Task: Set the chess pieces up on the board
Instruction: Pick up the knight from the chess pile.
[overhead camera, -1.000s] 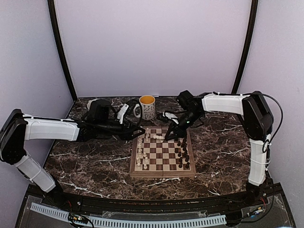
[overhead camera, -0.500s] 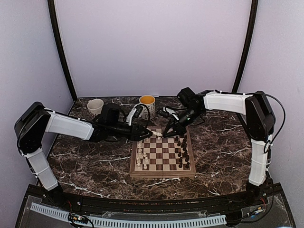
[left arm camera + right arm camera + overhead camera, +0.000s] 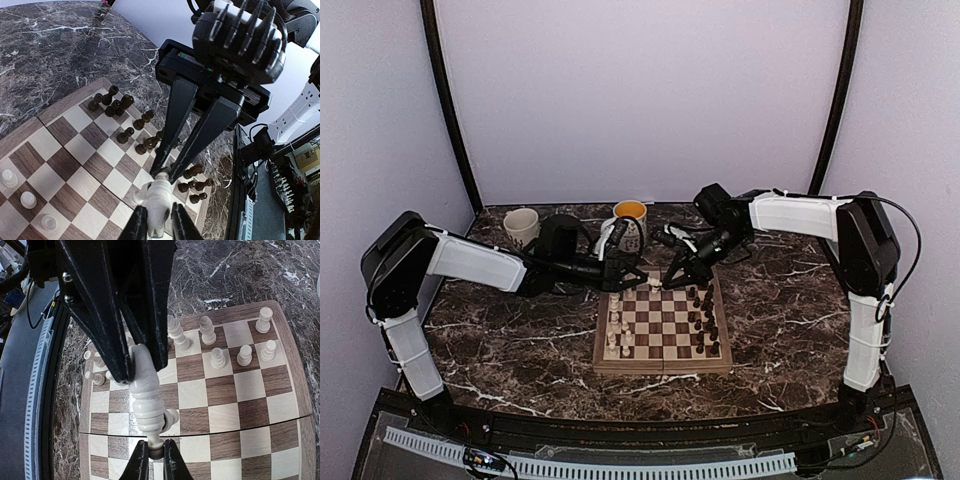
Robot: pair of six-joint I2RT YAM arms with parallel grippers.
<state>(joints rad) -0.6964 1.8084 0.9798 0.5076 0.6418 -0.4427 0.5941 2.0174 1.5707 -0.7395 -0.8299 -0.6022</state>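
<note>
1. Swinging in since a second ago, the left arm now has its elbow raised. The left gripper (image 3: 155, 222) has gone from the chessboard's far-left corner to meet the right gripper (image 3: 152, 455) over the far edge.
2. The left pincer was wide then. Now it is narrow, its fingers pressed on either side of one end of a white chess piece (image 3: 145, 390).
3. The right pincer, hardly moved, is clamped on that piece's other end, so both grippers hold it between them above the far squares.
4. The held piece is cream-white, long and turned with ridges. I cannot tell its rank.
5. The chessboard (image 3: 660, 367) lies mid-way across the marble worktop (image 3: 520, 330), tan and brown checks inside a pale border.
6. White pieces (image 3: 617, 325) stand along its left side and dark pieces (image 3: 703, 315) along its right. At least six white ones show in the right wrist view. The full count is too small to make out.
7. Two mugs stand near the worktop's far edge: a white mug (image 3: 521, 225), hidden by the arm a second ago, and a yellow-lined mug (image 3: 634, 232).
</note>
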